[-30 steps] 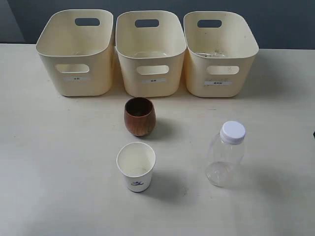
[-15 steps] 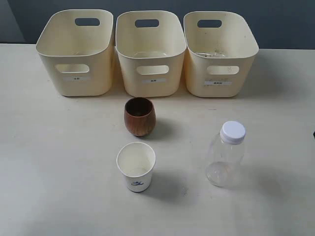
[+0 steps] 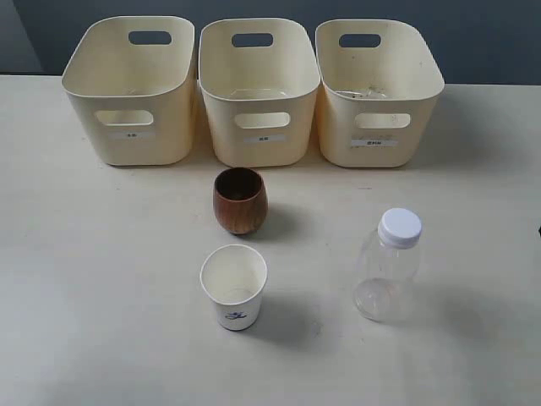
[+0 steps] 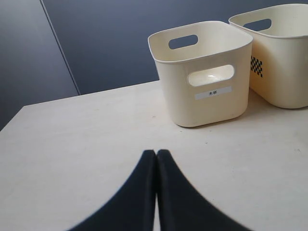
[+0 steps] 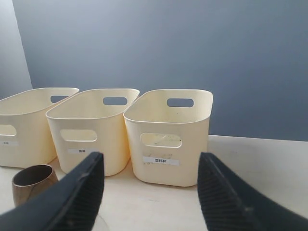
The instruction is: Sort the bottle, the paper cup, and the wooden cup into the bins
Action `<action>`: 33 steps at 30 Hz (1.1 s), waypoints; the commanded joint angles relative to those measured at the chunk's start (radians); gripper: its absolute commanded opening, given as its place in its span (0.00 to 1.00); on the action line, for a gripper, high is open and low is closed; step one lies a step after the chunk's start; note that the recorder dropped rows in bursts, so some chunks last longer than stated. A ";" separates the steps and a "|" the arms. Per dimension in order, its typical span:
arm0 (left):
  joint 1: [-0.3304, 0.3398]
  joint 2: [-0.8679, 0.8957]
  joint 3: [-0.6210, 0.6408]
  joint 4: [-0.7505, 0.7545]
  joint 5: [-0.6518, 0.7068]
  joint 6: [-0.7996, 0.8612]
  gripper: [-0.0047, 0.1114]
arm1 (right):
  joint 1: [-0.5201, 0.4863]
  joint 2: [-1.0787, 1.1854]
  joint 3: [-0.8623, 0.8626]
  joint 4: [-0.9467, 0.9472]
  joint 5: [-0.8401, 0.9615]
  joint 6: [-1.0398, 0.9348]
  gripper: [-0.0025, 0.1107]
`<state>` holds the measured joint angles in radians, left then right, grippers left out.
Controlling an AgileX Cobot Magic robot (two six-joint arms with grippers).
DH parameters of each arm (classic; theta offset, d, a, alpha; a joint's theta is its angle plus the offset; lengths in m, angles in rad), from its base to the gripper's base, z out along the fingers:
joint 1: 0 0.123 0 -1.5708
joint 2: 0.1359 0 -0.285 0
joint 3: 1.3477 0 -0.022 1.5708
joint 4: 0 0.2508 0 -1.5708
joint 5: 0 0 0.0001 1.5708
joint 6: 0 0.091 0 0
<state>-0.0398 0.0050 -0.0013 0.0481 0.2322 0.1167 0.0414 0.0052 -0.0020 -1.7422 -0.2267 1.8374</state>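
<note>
Three cream bins stand in a row at the back: left bin (image 3: 131, 89), middle bin (image 3: 259, 89), right bin (image 3: 376, 91). In front of the middle bin sits the wooden cup (image 3: 240, 200), upright. The paper cup (image 3: 233, 287) stands nearer the front, mouth up. To the right stands the bottle (image 3: 388, 265), capped. Neither gripper shows in the exterior view. My left gripper (image 4: 156, 154) is shut and empty, well above the table before the left bin (image 4: 204, 72). My right gripper (image 5: 151, 166) is open and empty, facing the right bin (image 5: 168, 137), with the wooden cup (image 5: 31, 185) off to one side.
A dark blue-grey wall runs behind the bins. The pale table (image 3: 101, 296) stretches wide around the three objects. A small dark shape (image 3: 538, 230) shows at the right edge of the exterior view.
</note>
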 commanded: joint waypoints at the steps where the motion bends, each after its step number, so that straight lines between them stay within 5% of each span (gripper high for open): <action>1: -0.003 -0.005 0.001 -0.005 -0.001 -0.002 0.04 | -0.007 -0.005 0.002 -0.002 0.007 -0.005 0.51; 18: -0.003 -0.005 0.001 -0.005 -0.001 -0.002 0.04 | -0.007 -0.005 0.002 -0.002 0.089 -0.003 0.51; 28: -0.003 -0.005 0.001 -0.005 -0.001 -0.002 0.04 | -0.007 -0.005 0.002 0.247 0.011 0.003 0.51; 33: -0.003 -0.005 0.001 -0.005 -0.001 -0.002 0.04 | -0.007 -0.005 -0.040 0.395 -0.185 -0.226 0.51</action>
<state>-0.0398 0.0050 -0.0013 0.0481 0.2322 0.1167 0.0414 0.0052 -0.0156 -1.4172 -0.3478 1.7195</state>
